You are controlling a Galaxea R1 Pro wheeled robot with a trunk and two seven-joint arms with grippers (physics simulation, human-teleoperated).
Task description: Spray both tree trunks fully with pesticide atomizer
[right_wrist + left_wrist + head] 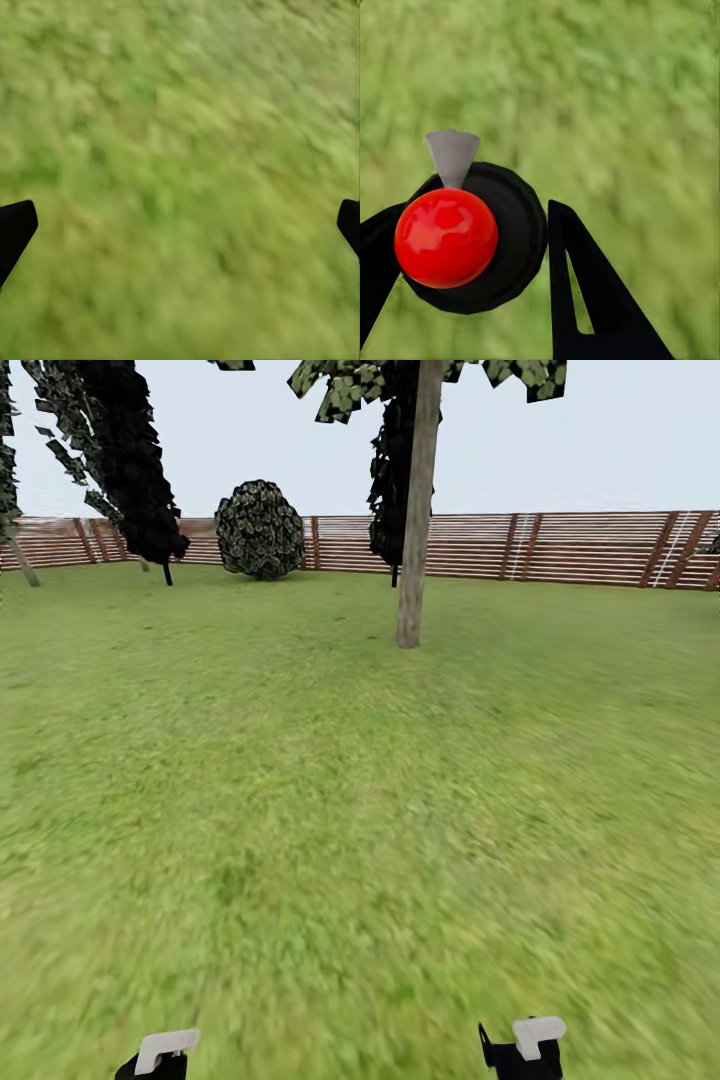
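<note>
A: What is the left gripper (472, 255) carrying?

B: Its black fingers (592, 300) are closing around the pesticide atomizer (472, 236), a black round body with a red ball on top and a grey cone nozzle (452, 156). One finger is pressing at each side, so the grip is looking firm.

A: And the right gripper (180, 225)?

B: It is hanging wide open with nothing between its dark tips, facing plain grass.

A: How are the arms sitting?

B: Both are being held low and close to the body; in the head view only the pale wrist pieces are peeking in at the bottom edge, left (165, 1050) and right (535, 1040).

A: So which step is this?

B: Pickup seems done; I judge the robot is crossing the lawn (300, 810) toward a tree. The pale straight tree trunk (415, 520) is standing well ahead, slightly right of centre, in front of the slatted wooden fence (560, 545). A round bush (260, 530) and dark narrow trees (135, 470) are standing farther left.

A: What is the next move asking for?

B: Probably driving close, then raising the left arm and aiming the nozzle at the bark. No speckles are showing on it yet.
</note>
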